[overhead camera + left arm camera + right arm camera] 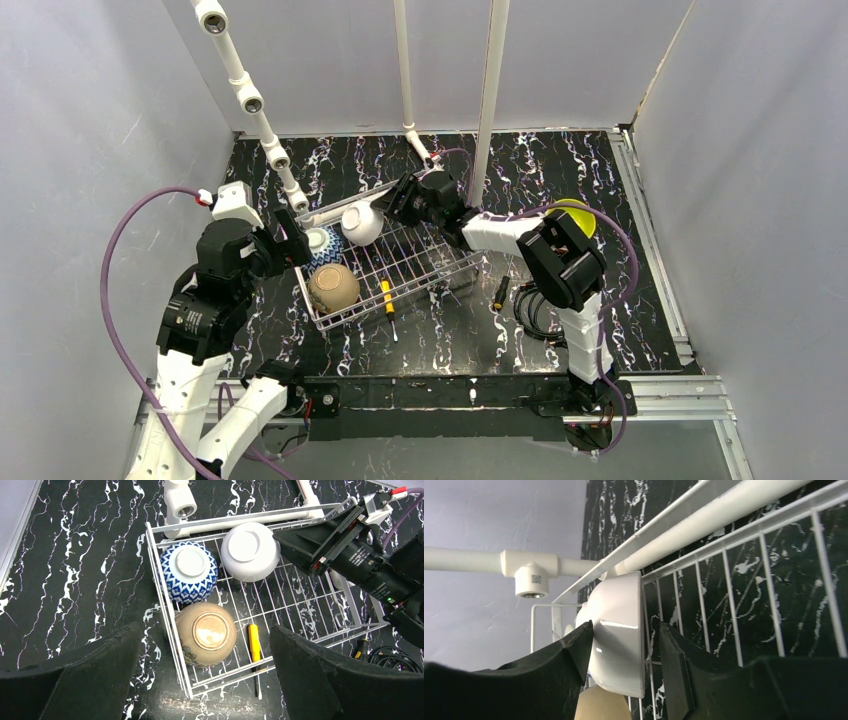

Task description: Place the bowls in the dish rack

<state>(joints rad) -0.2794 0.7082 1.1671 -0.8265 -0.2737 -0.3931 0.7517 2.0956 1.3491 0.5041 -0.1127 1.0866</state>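
Grey walls box in the black, white-veined table, and a frame of white PVC pipes stands over its far side. Biggest thing on the table is the white wire dish rack, sitting at an angle between our two arms.

Our left tool hangs over the rack's left end with its jaws spread wide and nothing between them. Our right tool is down at the rack's far side, jaws parted and straddling the white bowl. One finger looks right up against the bowl's side, while the other shows a gap, so we wouldn't call it a grip.

Three bowls are in the rack, all base up. The tan bowl is in the near-left corner, the blue-white patterned bowl is just behind it, and the white one is beside that by the far wall. A yellow-green bowl sits out on the table, partly hidden behind the right arm.

Smallest bit: a yellow-handled screwdriver lying on the table, partly under the rack's near edge, just right of the tan bowl.
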